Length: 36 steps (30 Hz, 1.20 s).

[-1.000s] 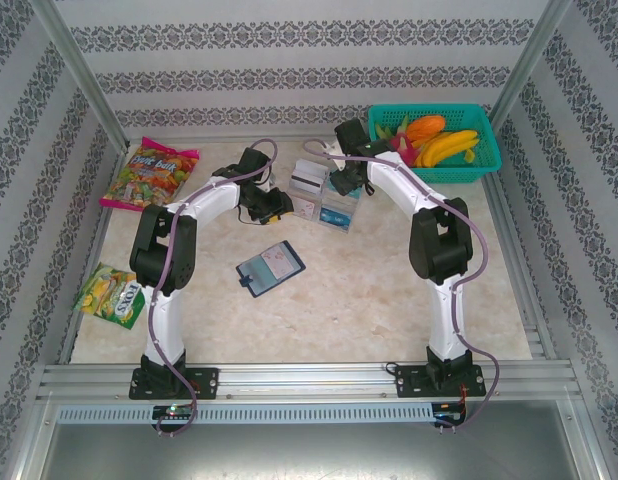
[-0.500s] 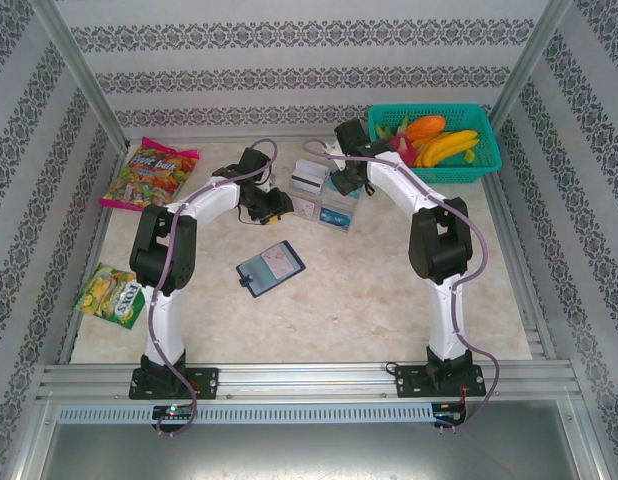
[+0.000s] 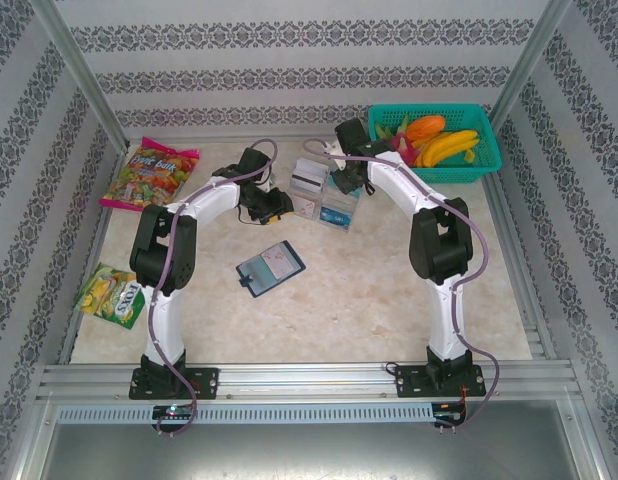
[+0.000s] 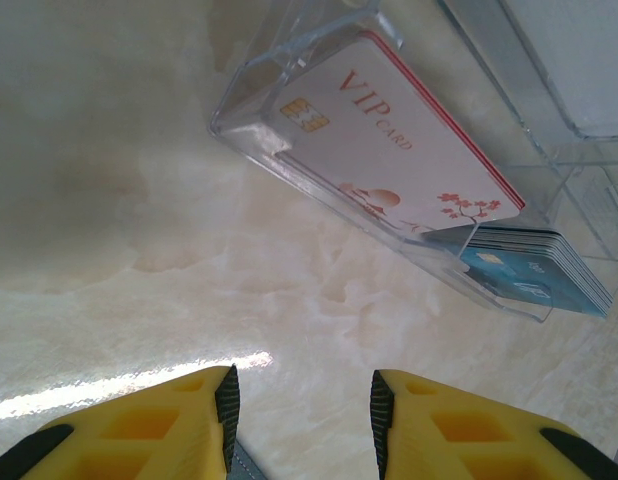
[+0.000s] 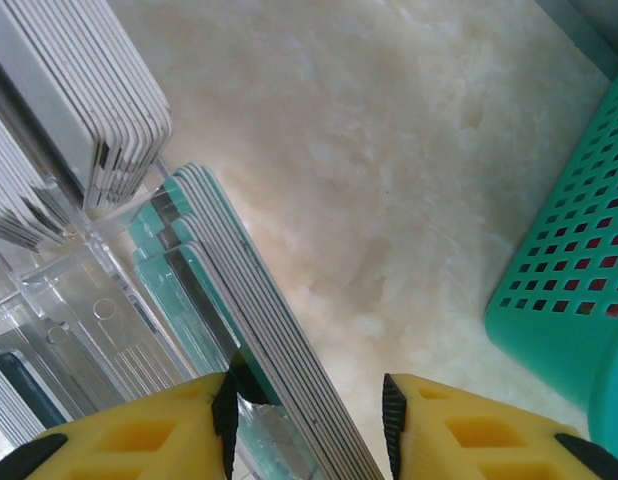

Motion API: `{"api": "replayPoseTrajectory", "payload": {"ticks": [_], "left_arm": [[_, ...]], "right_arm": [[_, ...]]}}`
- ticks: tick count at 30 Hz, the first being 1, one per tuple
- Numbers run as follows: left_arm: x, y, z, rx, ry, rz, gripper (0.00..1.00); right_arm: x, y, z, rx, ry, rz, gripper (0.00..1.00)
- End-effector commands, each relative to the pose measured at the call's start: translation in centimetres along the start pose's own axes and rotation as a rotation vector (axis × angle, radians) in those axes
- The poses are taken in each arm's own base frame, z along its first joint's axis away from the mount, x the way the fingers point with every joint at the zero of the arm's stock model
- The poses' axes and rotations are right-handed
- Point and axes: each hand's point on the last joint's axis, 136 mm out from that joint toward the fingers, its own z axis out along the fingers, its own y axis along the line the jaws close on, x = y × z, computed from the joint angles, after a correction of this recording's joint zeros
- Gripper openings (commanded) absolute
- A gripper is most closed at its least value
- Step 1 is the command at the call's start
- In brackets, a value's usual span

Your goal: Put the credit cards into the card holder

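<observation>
Yellow left pincer [image 4: 301,412] gapes empty; right pincer [image 5: 306,412] straddles teal cards [image 5: 234,285], grip unclear.

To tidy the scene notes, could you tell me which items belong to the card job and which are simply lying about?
Job: credit cards, clear rack holding them, navy card holder.
Lying about: candy bag, green snack packet, teal basket of fruit.

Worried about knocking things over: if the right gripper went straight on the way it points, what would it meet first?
Probably the teal card stack upright in the clear stand, whose edge runs between the right gripper's open fingers; how near is unclear.
</observation>
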Motion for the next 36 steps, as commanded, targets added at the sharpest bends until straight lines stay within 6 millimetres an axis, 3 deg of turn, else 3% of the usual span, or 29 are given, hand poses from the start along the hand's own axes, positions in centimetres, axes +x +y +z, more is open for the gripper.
{"api": "replayPoseTrajectory", "payload": {"ticks": [1,16,36], "left_arm": [[0.2,-0.7,-0.1,0.015,0.001,-0.003,0.42],[0.1,-0.9,-0.3,0.018,-0.003,-0.003,0.43],[-0.1,-1.1,-0.4,0.026,-0.003,-0.004,0.43]], "right_arm": [[-0.9,-1.8,-1.9,0.037,-0.042,0.024,0.41],[-1.4,-2.6,-3.1,0.026,-0.076,0.044,0.42],[-1.4,-2.6,-3.0,-0.012,-0.080,0.057,0.36]]}}
